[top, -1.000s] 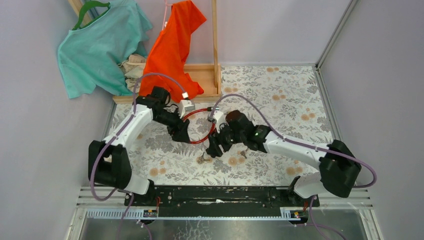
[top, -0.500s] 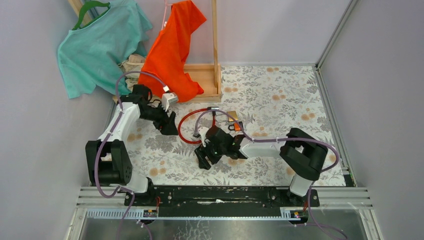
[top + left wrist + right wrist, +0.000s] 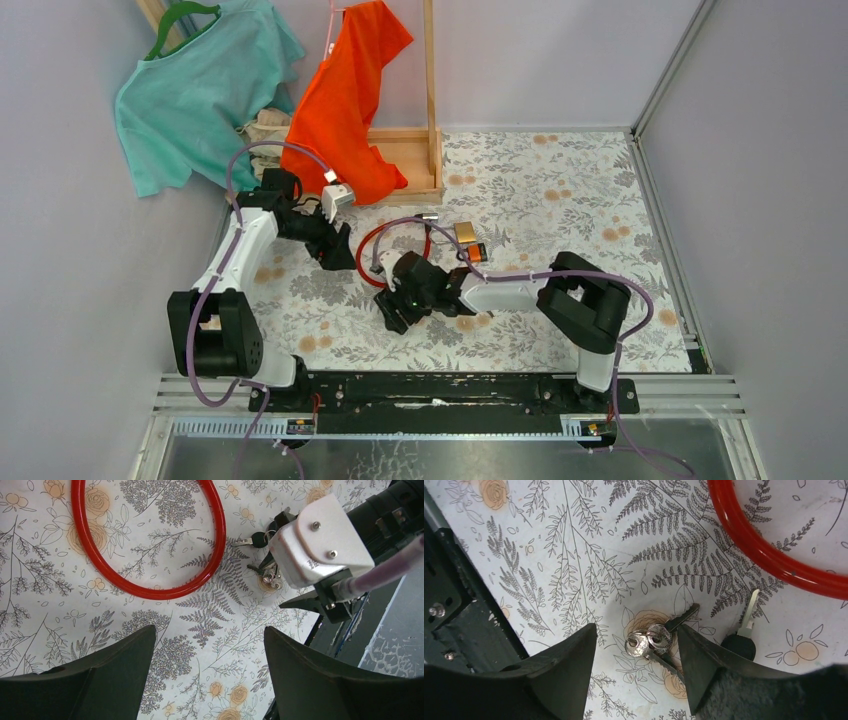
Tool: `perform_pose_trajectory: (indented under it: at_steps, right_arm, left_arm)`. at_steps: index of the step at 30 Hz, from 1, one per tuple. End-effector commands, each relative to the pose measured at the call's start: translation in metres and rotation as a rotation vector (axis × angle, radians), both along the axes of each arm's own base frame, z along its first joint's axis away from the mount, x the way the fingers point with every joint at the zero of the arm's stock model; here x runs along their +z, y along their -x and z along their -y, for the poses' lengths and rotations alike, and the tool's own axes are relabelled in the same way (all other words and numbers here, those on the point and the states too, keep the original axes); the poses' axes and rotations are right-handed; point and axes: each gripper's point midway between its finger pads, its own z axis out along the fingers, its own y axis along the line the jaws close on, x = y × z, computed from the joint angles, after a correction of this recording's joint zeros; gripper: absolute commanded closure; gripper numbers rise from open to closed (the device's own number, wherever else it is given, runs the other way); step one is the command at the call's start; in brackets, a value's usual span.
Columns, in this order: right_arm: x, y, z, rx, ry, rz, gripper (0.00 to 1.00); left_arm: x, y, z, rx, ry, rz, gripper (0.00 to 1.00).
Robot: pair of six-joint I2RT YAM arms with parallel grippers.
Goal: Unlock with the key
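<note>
A bunch of silver keys on a ring lies on the floral table, with a black-headed key beside it. My right gripper is open and low over the bunch, one finger on each side, not touching it. In the top view the right gripper hides the keys. The red cable lock lies looped just beyond, ending at its silver lock body. My left gripper is open and empty, left of the loop. The left wrist view shows the red cable and the keys.
A wooden clothes-rack base with an orange shirt and a teal shirt stands at the back left. The black mounting rail runs along the near table edge, close to the right gripper. Grey walls close both sides.
My right gripper has moved left and toward the near edge, down over the keys. My left gripper pulled back left off the red loop a second ago and has since held still.
</note>
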Motion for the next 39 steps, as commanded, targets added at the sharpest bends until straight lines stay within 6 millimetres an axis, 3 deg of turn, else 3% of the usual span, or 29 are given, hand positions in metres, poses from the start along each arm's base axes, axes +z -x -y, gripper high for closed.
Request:
perform_pose_trajectory:
  at_steps: [1,12,19,24,30,35,39]
  right_arm:
    - [0.0,-0.006,-0.004,0.009,0.063,0.073,0.35]
    - [-0.019,0.006,0.008,0.027,0.187,0.188,0.54]
    - [-0.022,0.006,0.032,-0.021,0.222,0.213,0.47]
    - [-0.025,0.007,0.037,-0.023,0.232,0.214,0.45]
    - [-0.024,0.007,0.03,-0.011,0.216,0.213,0.77]
    - [-0.024,0.007,0.028,-0.007,0.202,0.21,0.96]
    - [-0.016,0.01,0.027,-0.004,0.167,0.207,1.0]
  left_arm:
    - [0.007,0.002,0.001,-0.011,0.017,0.026,0.14]
    - [0.008,0.001,0.0,-0.004,0.008,0.028,0.14]
    - [0.008,0.002,0.001,-0.003,0.018,0.022,0.13]
    - [0.011,0.003,0.003,-0.004,0.026,0.027,0.13]
    - [0.009,0.003,0.001,0.002,0.016,0.024,0.13]
    - [0.007,0.005,0.002,-0.002,0.024,0.013,0.13]
    - [0.003,0.01,0.006,-0.015,0.053,-0.017,0.12]
